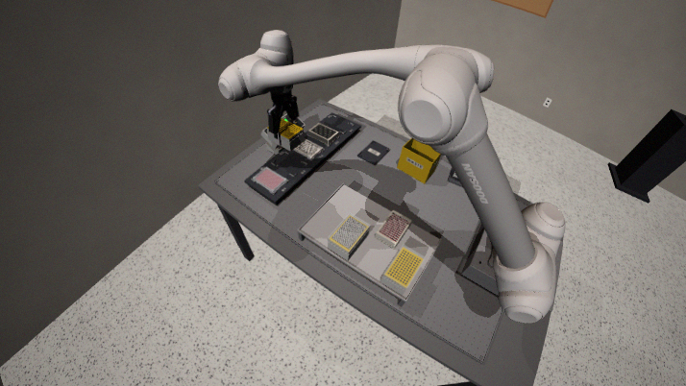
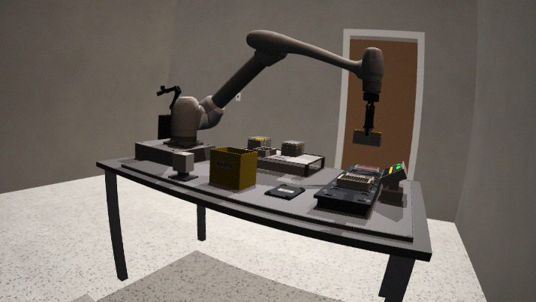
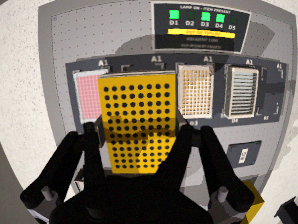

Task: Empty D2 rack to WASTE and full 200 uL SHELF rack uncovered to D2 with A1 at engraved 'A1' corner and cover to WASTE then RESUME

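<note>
We see the gripper (image 3: 136, 137) clenched on the empty yellow tip rack (image 3: 139, 119), which hangs in the air above the deck (image 2: 347, 197), perhaps over D2, well apart from the yellow WASTE bin (image 2: 233, 167).

- The gripper (image 1: 283, 126) was clamped on a yellow tip rack (image 1: 290, 130), held above the dark deck (image 1: 269, 192).
- A pink plate (image 1: 269, 180) sat at the deck's near end.
- The yellow waste bin (image 1: 418, 160) stood upright on the table (image 1: 432, 307).
- Three racks rested on the pale shelf (image 1: 336, 199): a grey-topped rack (image 1: 349, 232), a reddish rack (image 1: 394, 228) and a yellow-topped rack (image 1: 404, 267).
</note>
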`<state>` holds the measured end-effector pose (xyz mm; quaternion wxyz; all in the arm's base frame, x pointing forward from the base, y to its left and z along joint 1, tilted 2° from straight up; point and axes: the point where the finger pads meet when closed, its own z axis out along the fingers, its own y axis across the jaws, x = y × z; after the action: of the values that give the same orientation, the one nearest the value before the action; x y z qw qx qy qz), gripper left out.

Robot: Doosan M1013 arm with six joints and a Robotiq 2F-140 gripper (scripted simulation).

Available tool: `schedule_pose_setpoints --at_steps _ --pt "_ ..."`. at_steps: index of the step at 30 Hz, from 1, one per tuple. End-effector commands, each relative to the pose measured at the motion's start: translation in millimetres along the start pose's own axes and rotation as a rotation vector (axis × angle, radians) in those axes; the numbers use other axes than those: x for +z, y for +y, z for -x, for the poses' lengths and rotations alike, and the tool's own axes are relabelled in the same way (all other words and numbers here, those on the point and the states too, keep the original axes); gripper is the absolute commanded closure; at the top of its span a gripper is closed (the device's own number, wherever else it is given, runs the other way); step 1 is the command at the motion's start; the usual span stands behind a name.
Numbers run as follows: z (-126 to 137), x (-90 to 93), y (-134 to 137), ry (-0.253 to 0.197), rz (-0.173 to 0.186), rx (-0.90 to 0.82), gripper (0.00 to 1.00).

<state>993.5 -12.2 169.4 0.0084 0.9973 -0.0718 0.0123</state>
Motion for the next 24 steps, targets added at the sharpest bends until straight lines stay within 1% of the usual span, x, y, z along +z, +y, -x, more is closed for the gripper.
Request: schedule_pose_setpoints --at_steps 1,16,18,24 --pt "0 -1.4 0 0.0 0.0 0.0 1.0" --pt "0 -26.4 0 0.0 0.0 0.0 1.0" --pt "0 -26.4 0 0.0 0.0 0.0 1.0" --pt "0 -36.4 0 0.0 0.0 0.0 1.0"
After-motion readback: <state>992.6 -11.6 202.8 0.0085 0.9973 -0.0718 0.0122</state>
